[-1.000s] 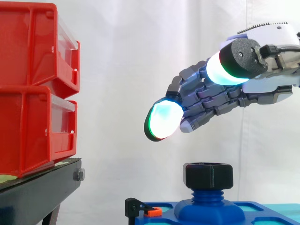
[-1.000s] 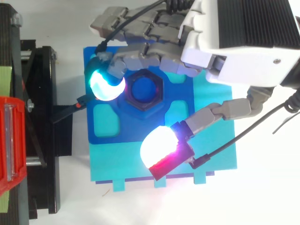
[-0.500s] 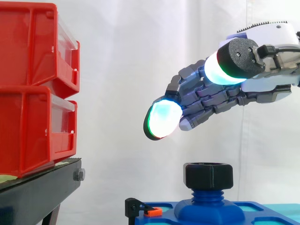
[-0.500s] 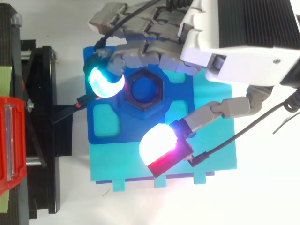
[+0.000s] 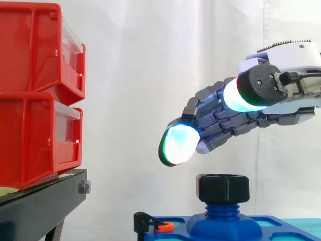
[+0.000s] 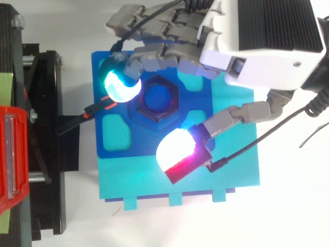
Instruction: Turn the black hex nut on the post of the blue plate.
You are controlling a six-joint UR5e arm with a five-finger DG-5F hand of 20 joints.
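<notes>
The black hex nut (image 5: 223, 188) sits on the threaded blue post (image 5: 222, 210) of the blue plate (image 6: 115, 136); from above the hex nut (image 6: 157, 98) rings the post's blue top. My hand (image 5: 228, 114) hovers above the nut, a clear gap below its fingertips. It is open, the fingers stretched out and relaxed, with nothing between them. One glowing fingertip (image 6: 121, 86) hangs left of the nut, and the thumb's bright pad (image 6: 176, 151) hangs on its near side.
Two stacked red bins (image 5: 39, 95) stand on a black stand (image 5: 42, 203) to the left. A small black clamp with an orange tab (image 5: 155, 225) sits at the plate's left edge. The blue plate lies on a cyan base (image 6: 236, 144).
The hand has come down a little towards the nut and shifted slightly right. The thumb pad has drawn closer to the nut. The nut has not moved.
</notes>
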